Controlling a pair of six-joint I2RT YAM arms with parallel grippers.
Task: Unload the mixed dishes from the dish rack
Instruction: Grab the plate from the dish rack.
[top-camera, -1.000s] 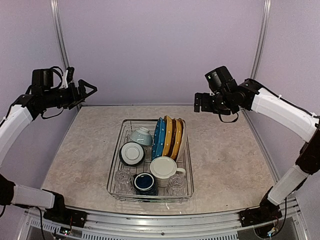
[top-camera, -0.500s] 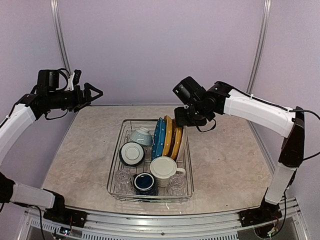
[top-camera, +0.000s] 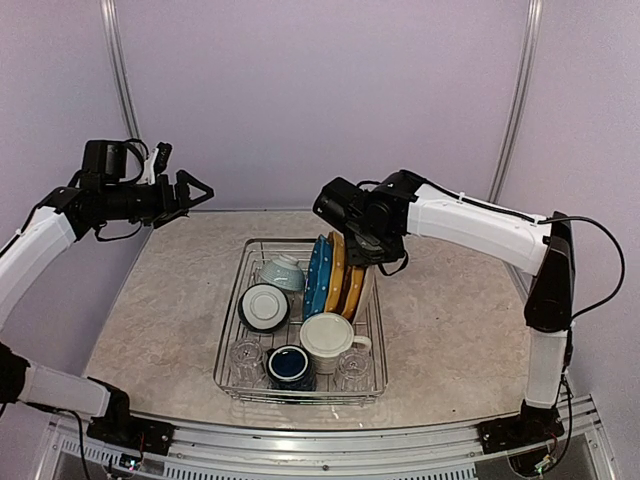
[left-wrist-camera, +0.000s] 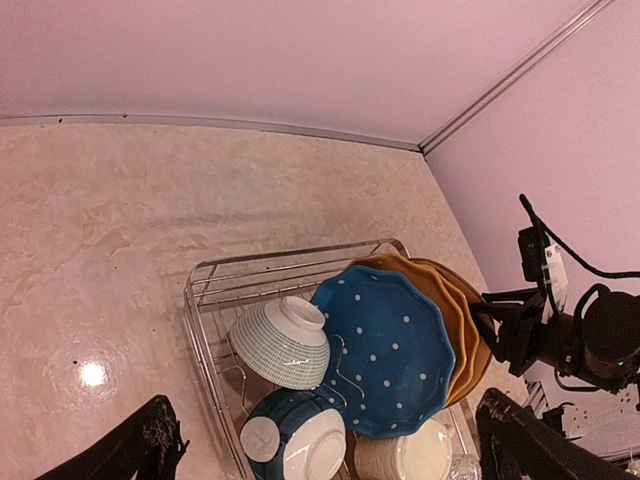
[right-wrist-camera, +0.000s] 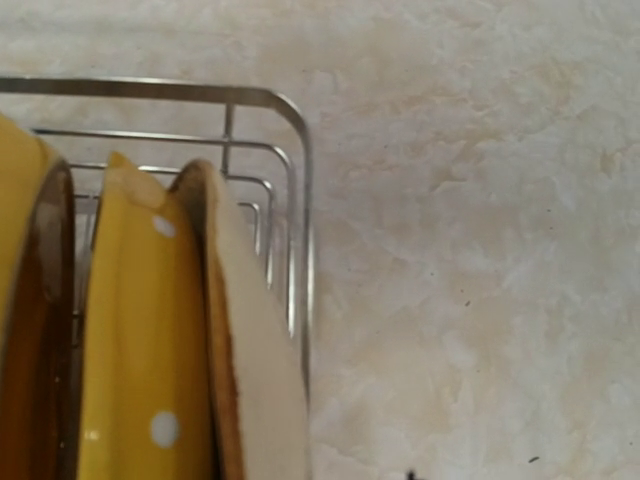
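The dish rack (top-camera: 232, 330) sits mid-table with upright blue plates (top-camera: 316, 276) and yellow plates (top-camera: 341, 270), a pale bowl (top-camera: 283, 271), a dark bowl (top-camera: 264, 307), a cream mug (top-camera: 328, 338), a navy mug (top-camera: 290, 366) and clear glasses (top-camera: 246, 357). My right gripper (top-camera: 363, 252) hangs just over the top edge of the rightmost yellow plate (right-wrist-camera: 140, 330); its fingers are out of its wrist view and hidden from above. High at the back left, my left gripper (top-camera: 190, 189) stands open and empty, its fingers (left-wrist-camera: 150, 445) framing the rack (left-wrist-camera: 200, 320) and blue plate (left-wrist-camera: 390, 340) far below.
The rack's back right corner (right-wrist-camera: 290, 110) lies right next to the last plate's cream back (right-wrist-camera: 260, 380). Marble tabletop (top-camera: 450, 310) surrounds the rack. Lilac walls and metal posts (top-camera: 515, 100) close the back and sides.
My right arm swung from the back right leftwards and down to the yellow plates. The left gripper drifted slightly right, still open.
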